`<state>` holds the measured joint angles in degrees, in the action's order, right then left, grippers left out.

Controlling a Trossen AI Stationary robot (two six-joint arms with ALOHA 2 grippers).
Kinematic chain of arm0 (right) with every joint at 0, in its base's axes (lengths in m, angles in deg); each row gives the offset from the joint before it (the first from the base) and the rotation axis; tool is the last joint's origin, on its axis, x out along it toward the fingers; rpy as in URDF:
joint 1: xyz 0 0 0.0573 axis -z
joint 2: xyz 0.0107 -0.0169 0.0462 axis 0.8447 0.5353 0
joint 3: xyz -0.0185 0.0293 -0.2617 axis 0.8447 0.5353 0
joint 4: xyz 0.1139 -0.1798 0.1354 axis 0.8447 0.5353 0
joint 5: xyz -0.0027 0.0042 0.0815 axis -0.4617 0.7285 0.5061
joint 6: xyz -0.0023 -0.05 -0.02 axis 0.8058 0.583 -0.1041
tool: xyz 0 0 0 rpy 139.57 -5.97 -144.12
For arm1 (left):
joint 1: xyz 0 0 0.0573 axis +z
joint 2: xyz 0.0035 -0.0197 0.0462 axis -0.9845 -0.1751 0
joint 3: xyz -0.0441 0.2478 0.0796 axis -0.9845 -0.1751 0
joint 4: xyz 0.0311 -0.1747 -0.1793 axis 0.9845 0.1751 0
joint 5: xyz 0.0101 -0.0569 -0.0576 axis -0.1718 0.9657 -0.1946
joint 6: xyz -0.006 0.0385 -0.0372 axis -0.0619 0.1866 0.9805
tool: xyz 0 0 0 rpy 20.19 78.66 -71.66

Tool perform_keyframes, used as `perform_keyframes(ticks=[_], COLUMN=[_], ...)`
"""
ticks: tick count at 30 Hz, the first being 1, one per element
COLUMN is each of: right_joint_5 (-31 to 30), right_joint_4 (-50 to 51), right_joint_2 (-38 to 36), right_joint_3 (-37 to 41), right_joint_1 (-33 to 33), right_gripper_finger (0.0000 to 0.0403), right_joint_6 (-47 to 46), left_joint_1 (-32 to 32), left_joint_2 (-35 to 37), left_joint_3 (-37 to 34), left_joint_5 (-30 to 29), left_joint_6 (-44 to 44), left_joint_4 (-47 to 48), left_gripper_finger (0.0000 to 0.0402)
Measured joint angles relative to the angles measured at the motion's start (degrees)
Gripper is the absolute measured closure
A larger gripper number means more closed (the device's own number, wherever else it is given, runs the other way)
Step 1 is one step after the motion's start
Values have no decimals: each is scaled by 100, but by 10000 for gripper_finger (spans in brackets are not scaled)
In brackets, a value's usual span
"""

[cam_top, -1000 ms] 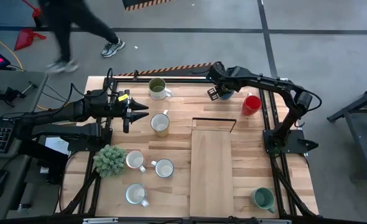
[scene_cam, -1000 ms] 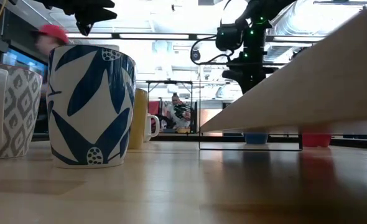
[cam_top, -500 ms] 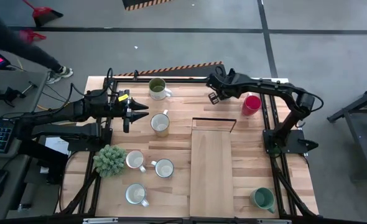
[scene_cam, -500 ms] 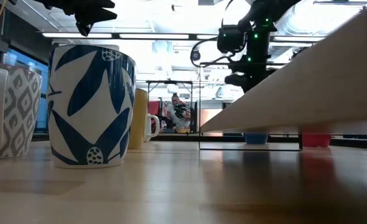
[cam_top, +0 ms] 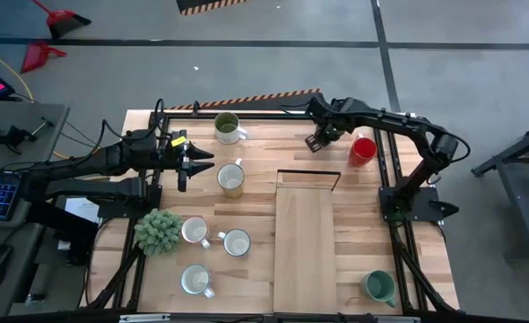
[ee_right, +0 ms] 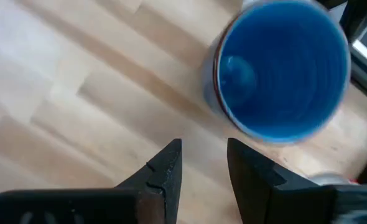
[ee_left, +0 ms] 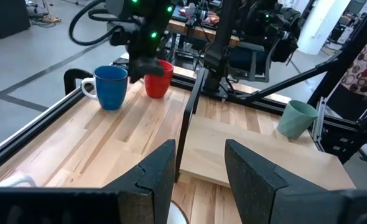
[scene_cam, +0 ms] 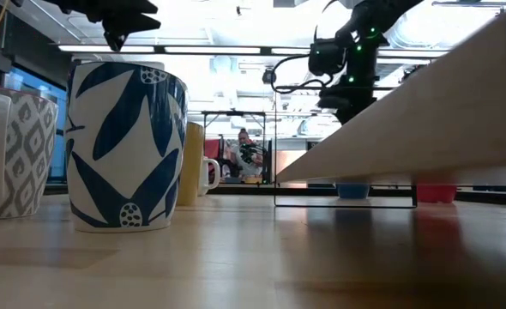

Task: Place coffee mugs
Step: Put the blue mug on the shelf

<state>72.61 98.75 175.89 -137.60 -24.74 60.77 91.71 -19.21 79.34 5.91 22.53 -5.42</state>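
Note:
A blue mug (ee_right: 283,68) stands upright at the table's far edge, with a red mug (cam_top: 363,150) to its right. My right gripper (ee_right: 203,165) hovers open just beside the blue mug, pointing steeply down, with nothing between its fingers; in the high view the right arm mostly hides this mug. My left gripper (cam_top: 202,161) waits open above the table's left side, pointing right. Below it stands a yellowish mug (cam_top: 231,179). An olive mug (cam_top: 227,127) stands at the far edge. Three white mugs (cam_top: 194,231) (cam_top: 237,242) (cam_top: 195,280) stand near left, and a teal mug (cam_top: 379,287) near right.
A raised wooden board (cam_top: 305,242) runs from the table's middle toward its near edge. A bushy green plant (cam_top: 159,231) stands at the left edge. Black frame rails (ee_left: 40,121) border the table. A person (scene_cam: 244,154) sits in the room far behind.
My right gripper has shifted a little toward the table's near edge, staying above the far edge by the blue mug, and has rolled about its own axis. Its fingers keep the same gap. A person walking behind the table has left the high view.

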Motion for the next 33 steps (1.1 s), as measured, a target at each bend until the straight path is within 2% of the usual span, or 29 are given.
perform_keyframes(ticks=[5, 11, 16, 22, 28, 33], right_joint_5=[2, 399, 499, 887, 955, 1108], right_joint_4=[265, 263, 373, 793, 1948, 2308], right_joint_2=[-476, -1165, -1207, -532, 623, 1198], right_joint_3=[0, -9, -616, -1905, -3346, -3775], right_joint_1=[136, 473, 932, 1459, 1740, 1776], right_gripper_finger=[295, 295, 295, 295, 295, 295], right_joint_6=[394, 779, 1176, 1728, 2260, 2593], left_joint_1=[0, 0, 0, 0, -86, -216], left_joint_2=[0, -7, -121, -429, -612, -461], left_joint_3=[0, -1, -2, -4, -7, -7], left_joint_5=[0, -2, -2, -2, 30, 42], left_joint_6=[-3, -2, -2, 0, -23, -199], left_joint_4=[59, 93, 91, 91, -26, -315], left_gripper_finger=[273, 273, 273, 273, 273, 273])
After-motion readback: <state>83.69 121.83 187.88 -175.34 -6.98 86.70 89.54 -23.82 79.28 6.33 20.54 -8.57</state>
